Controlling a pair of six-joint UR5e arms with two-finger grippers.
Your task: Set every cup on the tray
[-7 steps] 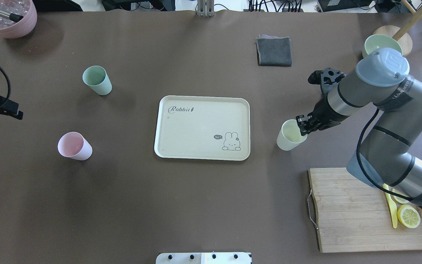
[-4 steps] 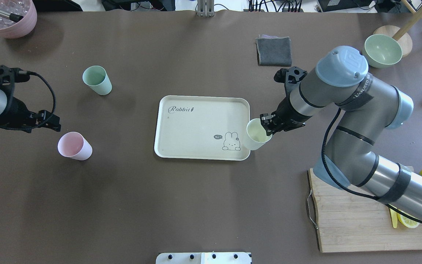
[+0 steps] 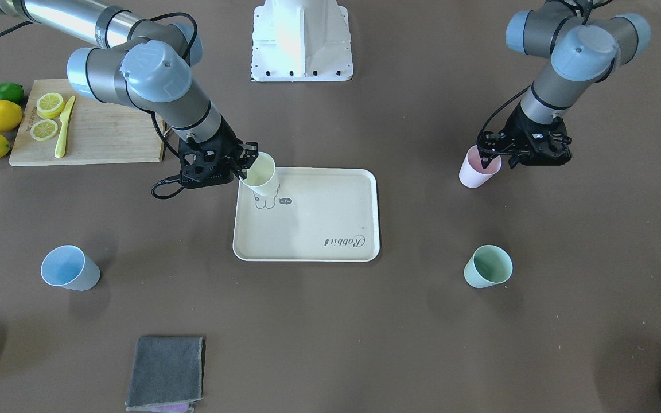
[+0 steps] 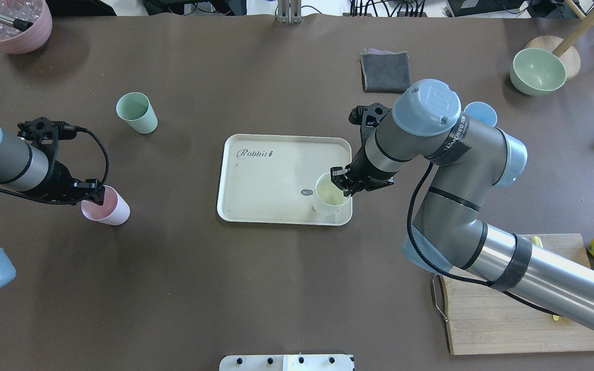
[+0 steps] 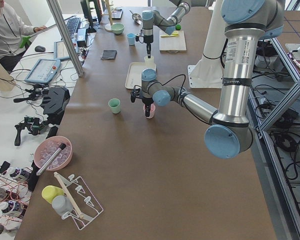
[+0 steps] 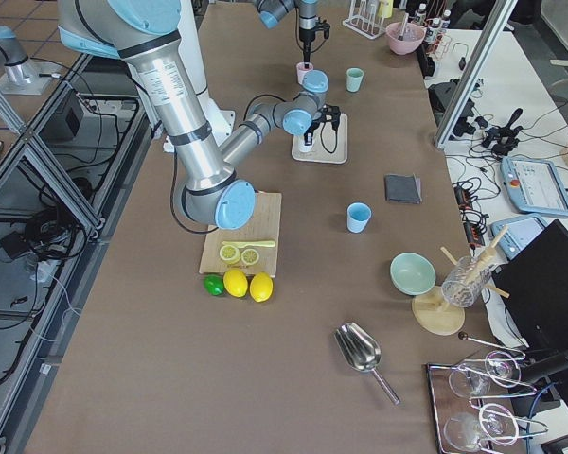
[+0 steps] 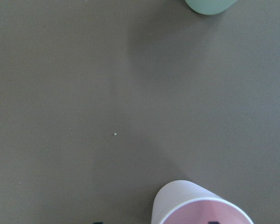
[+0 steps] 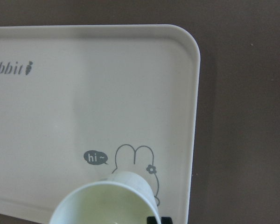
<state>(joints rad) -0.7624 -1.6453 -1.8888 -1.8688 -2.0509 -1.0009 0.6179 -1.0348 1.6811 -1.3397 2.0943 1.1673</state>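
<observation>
The pale yellow cup (image 4: 331,197) is gripped by its wall in the right gripper (image 4: 346,183), jaws closed, and is held tilted over the rabbit corner of the tray (image 4: 271,175); whether its base touches cannot be told. The rim of the pink cup (image 4: 109,208) is straddled by the left gripper (image 4: 96,195), jaws parted. The mint cup (image 4: 137,113) and blue cup (image 3: 69,268) stand on the desk (image 4: 297,288).

Right tool (image 4: 342,186) clamped, left tool (image 4: 96,195) spread, both pointing down.
</observation>
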